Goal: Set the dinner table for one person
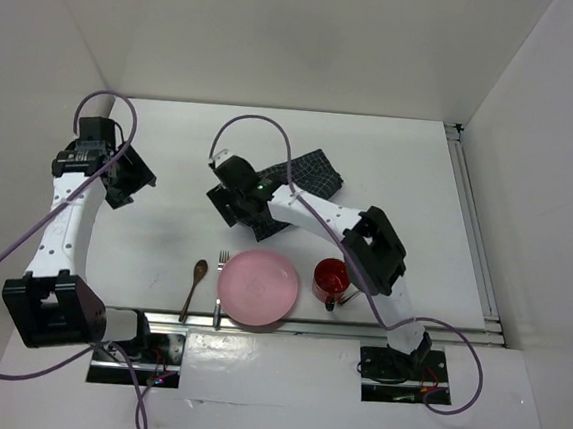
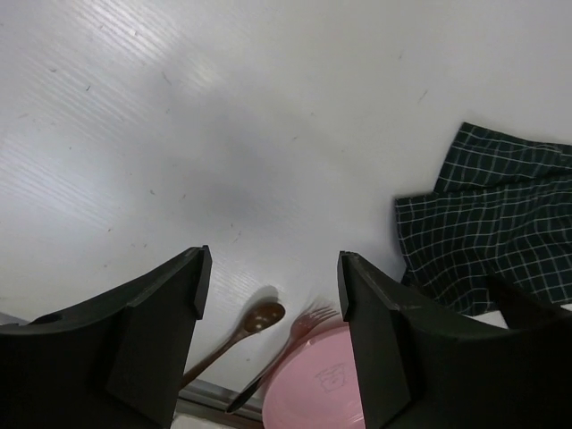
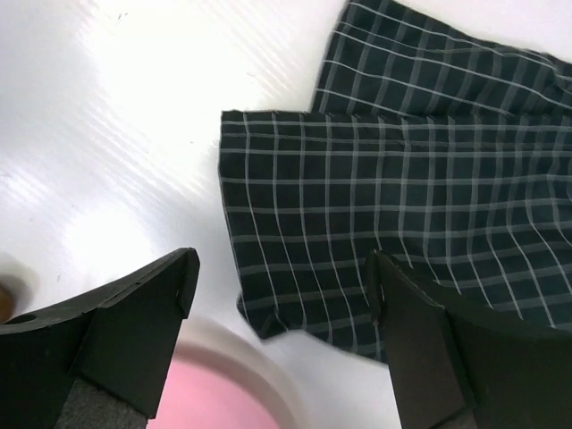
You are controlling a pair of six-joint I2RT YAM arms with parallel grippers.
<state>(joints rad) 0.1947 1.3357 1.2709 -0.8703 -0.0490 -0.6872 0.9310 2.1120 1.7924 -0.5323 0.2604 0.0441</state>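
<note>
The white tabletop (image 1: 409, 185) fills the floor of the white-walled cell, railed at its near and right edges, with the 2 arms bolted at its near edge. At that near edge sits a pink plate (image 1: 257, 287), with a fork (image 1: 220, 287) just beside its left rim, a wooden spoon (image 1: 194, 289) further left and a red cup (image 1: 331, 278) to the right. Beyond the plate lies a dark checked cloth (image 1: 310, 171), rumpled and folded over itself. The right pincer (image 3: 281, 273) hangs over the cloth's near corner, fingers apart, gripping nothing. The left pincer (image 2: 273, 268) hangs over bare tabletop well left of the cloth — fingers also apart and empty.
</note>
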